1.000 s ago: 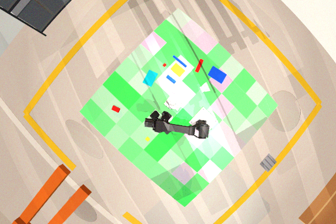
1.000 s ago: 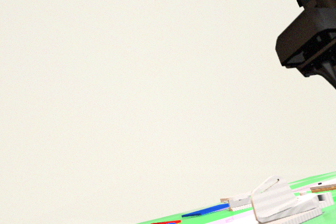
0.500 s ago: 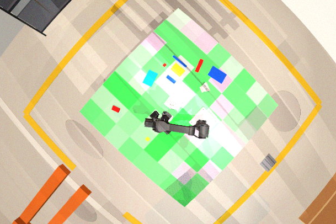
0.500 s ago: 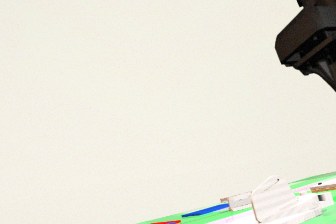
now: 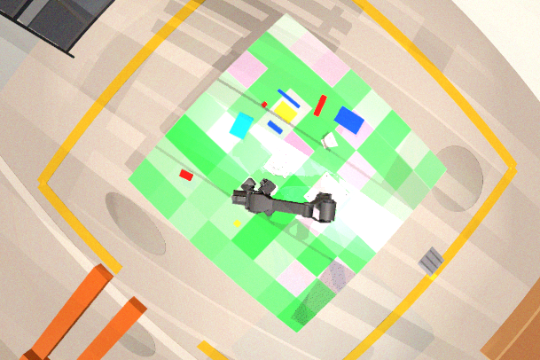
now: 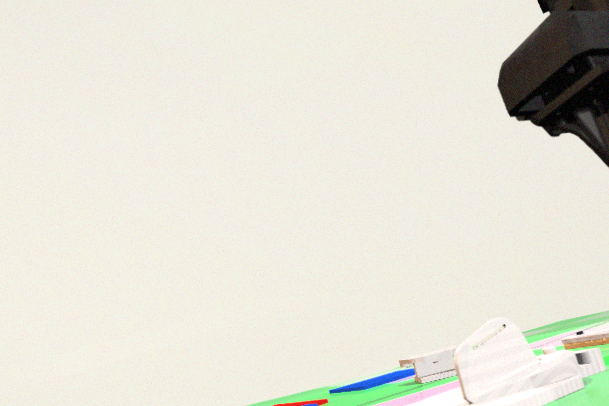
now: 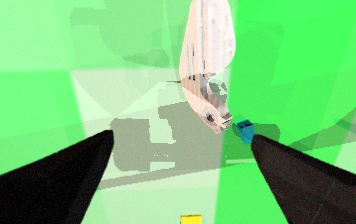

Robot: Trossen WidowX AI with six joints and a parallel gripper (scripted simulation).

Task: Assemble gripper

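My gripper (image 5: 257, 185) (image 7: 184, 138) is open with nothing between its fingers; in the exterior view only its dark body shows, at the upper right. A pale slotted part (image 7: 206, 55) with a hole near its end lies ahead of the fingertips, nearer the right one; I cannot tell which part it is. A white slotted plate (image 6: 495, 360) stands tilted at a low white part (image 6: 562, 372); this group (image 5: 280, 162) looks cluttered from above. A smaller white part (image 5: 330, 141) (image 6: 434, 365) sits apart. A flat white part (image 5: 330, 183) lies partly under my arm.
A dark teal block (image 7: 245, 132) is by the right fingertip. A yellow square (image 5: 237, 223) (image 7: 191, 219) and a red block (image 5: 186, 175) lie near my hand's side. Farther off are a cyan block (image 5: 241, 125), a blue block (image 5: 349, 120) (image 6: 380, 381) and a red bar (image 5: 320, 105).
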